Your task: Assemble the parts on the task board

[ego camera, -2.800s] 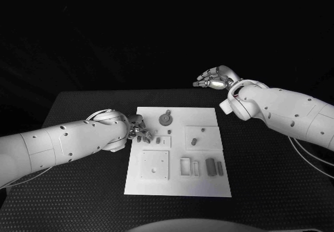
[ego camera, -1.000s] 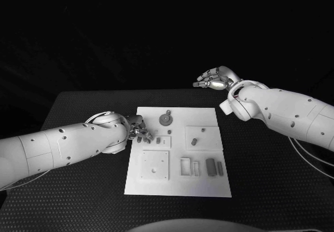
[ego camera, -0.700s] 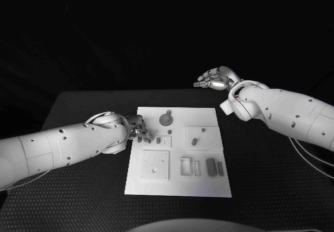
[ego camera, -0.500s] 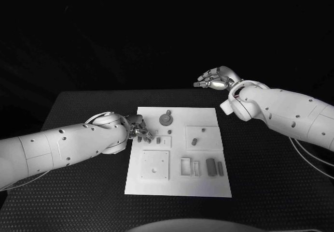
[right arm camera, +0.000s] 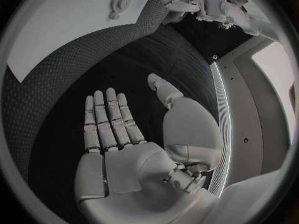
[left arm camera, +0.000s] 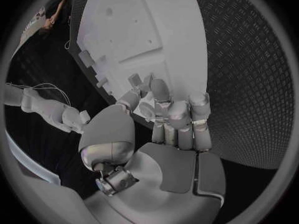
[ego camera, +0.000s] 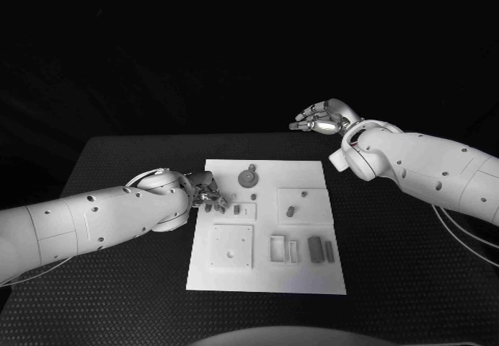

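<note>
The task board lies flat at the middle of the black counter, with small grey parts in its recesses. At its left edge, the left robot hand has its fingers curled onto a small part. Farther back, the right robot hand hovers above the counter's far edge, fingers spread, holding nothing.

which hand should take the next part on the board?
Probably left. The left hand is already over the task board's left edge, fingers at a small part. The right hand is raised beyond the table's far edge, open.
</note>
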`<state>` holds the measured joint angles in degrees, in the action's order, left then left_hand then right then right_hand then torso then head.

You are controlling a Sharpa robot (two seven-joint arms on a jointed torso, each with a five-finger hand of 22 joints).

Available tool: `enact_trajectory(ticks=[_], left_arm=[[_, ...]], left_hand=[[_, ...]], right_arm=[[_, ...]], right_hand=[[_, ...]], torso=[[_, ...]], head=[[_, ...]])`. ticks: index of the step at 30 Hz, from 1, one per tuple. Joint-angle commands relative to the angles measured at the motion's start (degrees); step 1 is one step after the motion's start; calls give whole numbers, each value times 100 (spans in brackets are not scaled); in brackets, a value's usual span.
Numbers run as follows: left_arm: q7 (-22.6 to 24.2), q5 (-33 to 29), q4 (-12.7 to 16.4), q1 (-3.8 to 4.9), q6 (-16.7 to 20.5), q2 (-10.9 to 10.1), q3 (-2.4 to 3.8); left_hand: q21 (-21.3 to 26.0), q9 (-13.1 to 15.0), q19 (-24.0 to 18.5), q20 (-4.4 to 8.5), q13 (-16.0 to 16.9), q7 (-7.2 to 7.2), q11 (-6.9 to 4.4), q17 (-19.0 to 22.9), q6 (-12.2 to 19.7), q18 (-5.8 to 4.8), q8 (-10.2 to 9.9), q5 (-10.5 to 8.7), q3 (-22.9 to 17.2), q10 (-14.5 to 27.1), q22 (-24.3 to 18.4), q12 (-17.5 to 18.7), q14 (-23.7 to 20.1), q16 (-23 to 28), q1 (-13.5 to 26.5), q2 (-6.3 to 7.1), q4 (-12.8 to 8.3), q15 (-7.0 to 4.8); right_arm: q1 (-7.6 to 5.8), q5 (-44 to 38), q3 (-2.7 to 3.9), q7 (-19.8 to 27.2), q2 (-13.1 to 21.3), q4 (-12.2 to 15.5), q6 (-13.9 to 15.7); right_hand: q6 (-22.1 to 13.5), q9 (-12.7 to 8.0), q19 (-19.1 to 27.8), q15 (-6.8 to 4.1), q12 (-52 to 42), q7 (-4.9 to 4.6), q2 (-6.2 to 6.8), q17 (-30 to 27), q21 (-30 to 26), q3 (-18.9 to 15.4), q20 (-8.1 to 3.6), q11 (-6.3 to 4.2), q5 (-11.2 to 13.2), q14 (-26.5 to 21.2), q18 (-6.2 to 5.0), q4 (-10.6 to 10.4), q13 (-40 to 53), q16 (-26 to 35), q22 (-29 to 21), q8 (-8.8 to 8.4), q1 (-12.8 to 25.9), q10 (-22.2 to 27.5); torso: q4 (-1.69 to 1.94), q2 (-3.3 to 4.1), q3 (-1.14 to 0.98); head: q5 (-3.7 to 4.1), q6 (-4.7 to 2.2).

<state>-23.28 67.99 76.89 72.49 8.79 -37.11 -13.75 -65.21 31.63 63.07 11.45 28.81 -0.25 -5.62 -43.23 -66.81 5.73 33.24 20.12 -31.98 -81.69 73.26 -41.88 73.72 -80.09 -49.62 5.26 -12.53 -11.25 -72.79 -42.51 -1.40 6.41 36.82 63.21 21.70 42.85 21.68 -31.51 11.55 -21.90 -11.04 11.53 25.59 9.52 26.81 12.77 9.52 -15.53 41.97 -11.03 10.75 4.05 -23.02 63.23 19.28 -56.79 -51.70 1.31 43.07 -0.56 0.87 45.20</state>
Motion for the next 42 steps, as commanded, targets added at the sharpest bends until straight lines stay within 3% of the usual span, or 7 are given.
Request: enact_trajectory(ticks=[1, 8, 18, 37, 39, 42], left_arm=[[87, 64, 27, -5, 106, -7, 2], [105, 76, 43, -14, 138, -13, 1], [147, 183, -45, -190, 225, 28, 2], [180, 39, -38, -199, 128, 20, 4], [197, -7, -41, -198, 77, 28, 4], [204, -23, -48, -198, 63, 33, 4]], left_hand=[[-4, -9, 21, 366, -6, 14, -36, 9, -20, 100, 35, 29, -183, 0, 0, -28, 22, -29, -351, -285, -206, -62], [-3, -10, 24, 367, -7, 13, -38, 9, -20, 101, 35, 28, -184, 1, -2, -29, 24, -29, -353, -280, -205, -64], [-2, -11, 28, 368, -8, 11, -42, 10, -20, 102, 35, 28, -186, 2, -3, -29, 26, -28, -359, -275, -204, -68], [-1, -13, 36, 370, -9, 7, -46, 12, -23, 104, 34, 27, -189, 4, -6, -32, 30, -27, -368, -268, -202, -73], [4, -13, 41, 367, -6, 8, -34, 16, -38, 99, 40, 28, -160, -5, -11, -43, 31, -22, -320, -211, -161, -66], [20, -10, 50, 368, -9, 4, -20, 23, -68, 99, 53, -140, -108, -14, -23, -61, 39, -15, -214, -41, -15, -52]], right_arm=[[4, -4, 1, 38, -2, 5, -69], [6, -3, 1, 37, 3, 9, -71], [11, -2, 1, 36, 7, 5, -74], [18, -1, 1, 29, 7, 6, -80], [18, -1, 1, 29, 6, 2, -80], [18, -1, 1, 29, 8, 2, -78]], right_hand=[[-43, -6, -48, 7, 20, -114, 3, -8, -36, 0, 4, 48, -35, -36, 70, -40, -7, -23, 9, 35, 44, 8], [-44, -7, -49, 7, 20, -114, 1, -10, -38, -2, 4, 48, -35, -37, 69, -41, -7, -25, 11, 36, 44, 7], [-44, -7, -50, 7, 20, -115, -1, -12, -42, -4, 4, 48, -36, -37, 69, -43, -7, -27, 14, 37, 47, 7], [-44, -9, -52, 7, 21, -118, -3, -17, -51, -9, 5, 48, -36, -40, 69, -48, -7, -31, 20, 39, 54, 8], [-44, -9, -52, 8, 21, -118, -3, -18, -52, -10, 5, 48, -36, -40, 68, -48, -7, -31, 21, 40, 54, 8], [-45, -9, -52, 8, 21, -119, -3, -18, -53, -10, 5, 48, -36, -41, 68, -48, -7, -31, 21, 40, 54, 9]], torso=[[0, 0, 1], [-1, 2, 3], [-11, 5, 7], [-9, 3, 2], [-9, 1, 2], [-6, 1, 2]], head=[[-2, 5], [-9, 6], [4, 16], [8, 21], [13, 23], [17, 22]])
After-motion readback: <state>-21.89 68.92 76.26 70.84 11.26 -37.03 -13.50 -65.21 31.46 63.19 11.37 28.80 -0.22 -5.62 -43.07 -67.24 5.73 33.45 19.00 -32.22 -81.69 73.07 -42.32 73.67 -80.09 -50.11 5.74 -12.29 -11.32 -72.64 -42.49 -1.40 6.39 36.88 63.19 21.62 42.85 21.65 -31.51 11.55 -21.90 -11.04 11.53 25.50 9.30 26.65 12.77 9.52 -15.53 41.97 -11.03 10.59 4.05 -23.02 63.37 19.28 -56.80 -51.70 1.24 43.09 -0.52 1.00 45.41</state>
